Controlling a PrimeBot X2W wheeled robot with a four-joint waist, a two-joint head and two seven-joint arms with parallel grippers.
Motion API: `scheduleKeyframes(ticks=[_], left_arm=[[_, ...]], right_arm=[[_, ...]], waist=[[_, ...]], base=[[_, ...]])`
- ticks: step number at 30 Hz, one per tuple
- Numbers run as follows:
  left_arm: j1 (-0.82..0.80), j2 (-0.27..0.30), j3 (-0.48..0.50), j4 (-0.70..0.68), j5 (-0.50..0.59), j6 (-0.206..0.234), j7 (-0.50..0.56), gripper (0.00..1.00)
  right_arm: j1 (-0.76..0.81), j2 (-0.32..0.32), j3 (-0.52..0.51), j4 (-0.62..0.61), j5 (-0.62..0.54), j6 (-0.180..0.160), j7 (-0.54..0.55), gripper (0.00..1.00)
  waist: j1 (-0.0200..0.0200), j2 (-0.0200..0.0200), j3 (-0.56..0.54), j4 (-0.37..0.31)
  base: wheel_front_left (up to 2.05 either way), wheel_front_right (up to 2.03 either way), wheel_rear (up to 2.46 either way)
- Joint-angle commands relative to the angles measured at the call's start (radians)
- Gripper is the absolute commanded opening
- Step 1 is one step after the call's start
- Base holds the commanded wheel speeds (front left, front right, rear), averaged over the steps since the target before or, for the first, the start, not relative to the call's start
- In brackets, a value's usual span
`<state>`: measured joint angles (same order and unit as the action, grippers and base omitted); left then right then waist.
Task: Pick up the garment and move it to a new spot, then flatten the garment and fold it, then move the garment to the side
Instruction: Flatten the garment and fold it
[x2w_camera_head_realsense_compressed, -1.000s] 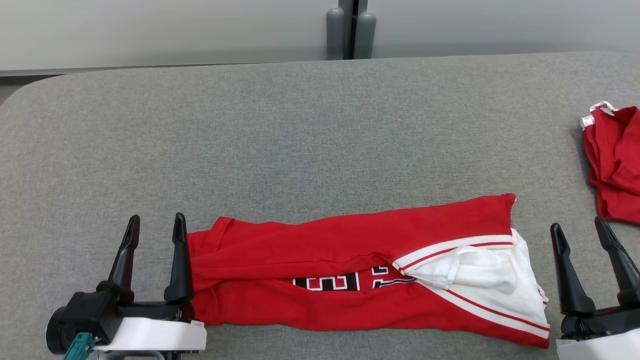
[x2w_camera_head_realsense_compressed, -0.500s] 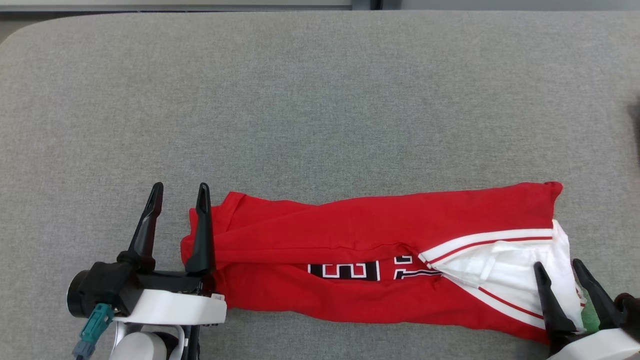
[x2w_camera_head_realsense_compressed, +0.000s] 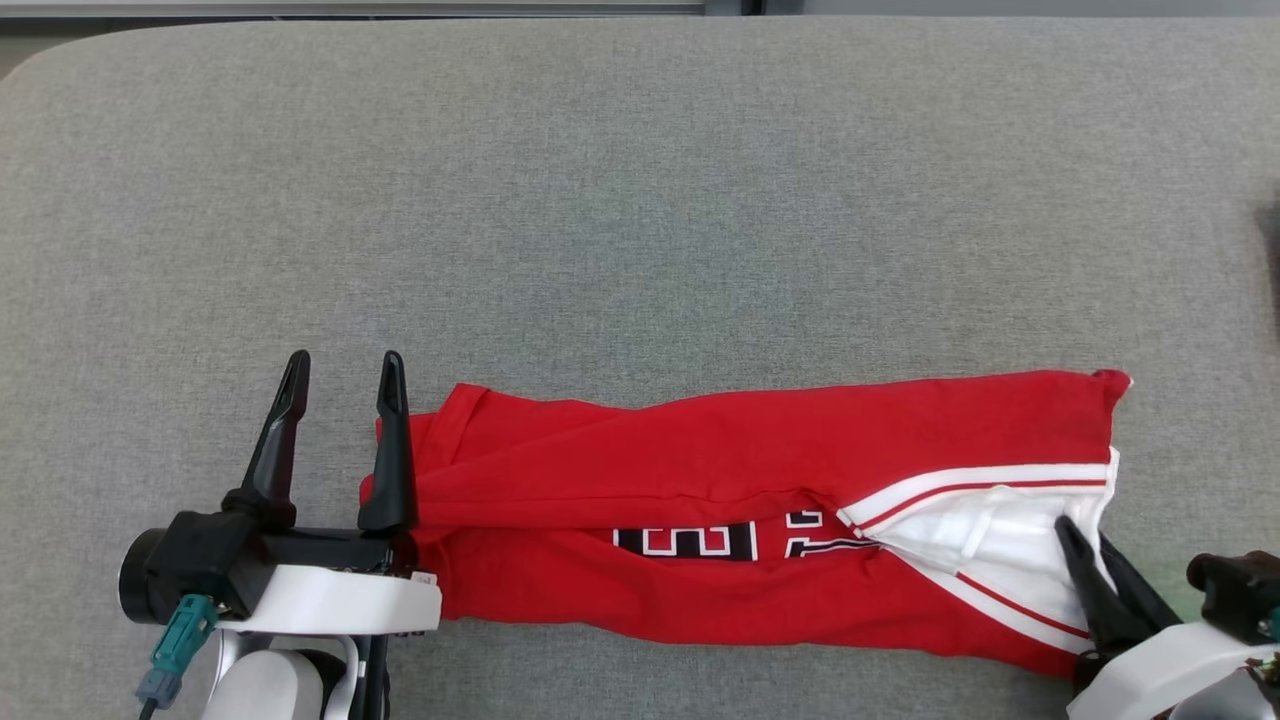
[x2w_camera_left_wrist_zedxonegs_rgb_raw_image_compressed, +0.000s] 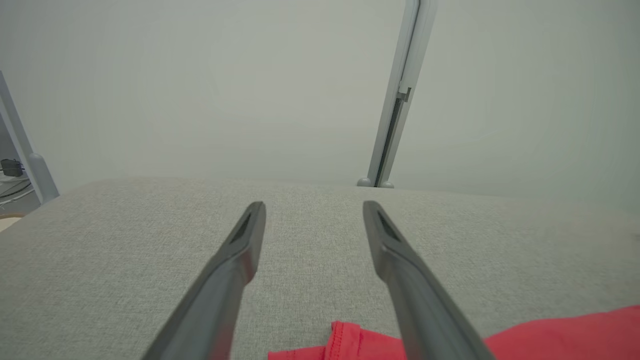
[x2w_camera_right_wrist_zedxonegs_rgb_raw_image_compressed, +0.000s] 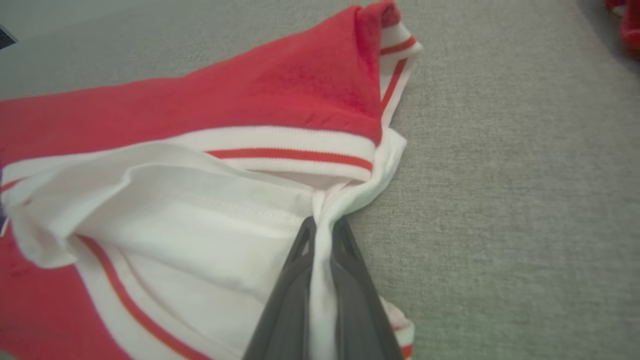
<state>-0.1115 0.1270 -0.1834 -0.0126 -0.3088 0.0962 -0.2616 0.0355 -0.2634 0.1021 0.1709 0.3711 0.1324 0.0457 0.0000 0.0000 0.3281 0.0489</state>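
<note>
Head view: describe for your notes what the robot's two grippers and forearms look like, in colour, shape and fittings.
The left gripper and right gripper each have two long, black, tapering fingers on a black block, joined to a glossy white forearm shell. A teal connector with a grey cable hangs beside the left one's round black housing.

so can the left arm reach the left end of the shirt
Probably yes: the left fingers stand open right beside that end of the shirt, one finger overlapping its edge in the view but held higher up, nothing lying between. It likely needs a small shift sideways, and to come down and tilt towards the cloth.
</note>
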Motion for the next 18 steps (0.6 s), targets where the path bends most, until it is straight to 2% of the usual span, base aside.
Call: scheduleKeyframes(ticks=[1, 6, 11, 15, 18], left_arm=[[-0.006, 0.001, 0.005, -0.001, 0.005, -0.008, -0.004, 1.00], [0.016, -0.005, 0.021, 0.002, 0.012, -0.009, -0.004, 1.00], [0.018, -0.011, 0.029, 0.006, 0.014, -0.015, -0.004, 1.00], [0.025, -0.014, 0.034, 0.011, 0.018, -0.016, -0.004, 1.00], [0.031, -0.015, 0.036, 0.011, 0.018, -0.018, -0.004, 1.00]], right_arm=[[0.003, -0.006, -0.011, 0.002, 0.000, -0.003, 0.013, 0.00], [0.006, -0.040, -0.093, -0.040, 0.010, -0.003, -0.006, 0.00], [0.021, -0.093, -0.177, -0.009, 0.011, -0.003, -0.022, 0.00], [0.016, -0.120, -0.177, -0.039, 0.015, -0.003, -0.015, 0.00], [0.005, -0.127, -0.150, -0.117, 0.003, -0.003, 0.011, 0.00]], waist=[[0.0000, 0.0000, -0.002, -0.005], [0.0000, 0.0000, -0.017, -0.022], [0.0000, 0.0000, -0.032, -0.027], [0.0000, 0.0000, -0.047, -0.028], [0.0000, 0.0000, -0.057, -0.032]], base=[[0.00, 0.00, 0.00], [0.00, 0.00, 0.00], [0.00, 0.00, 0.00], [0.00, 0.00, 0.00], [0.00, 0.00, 0.00]])
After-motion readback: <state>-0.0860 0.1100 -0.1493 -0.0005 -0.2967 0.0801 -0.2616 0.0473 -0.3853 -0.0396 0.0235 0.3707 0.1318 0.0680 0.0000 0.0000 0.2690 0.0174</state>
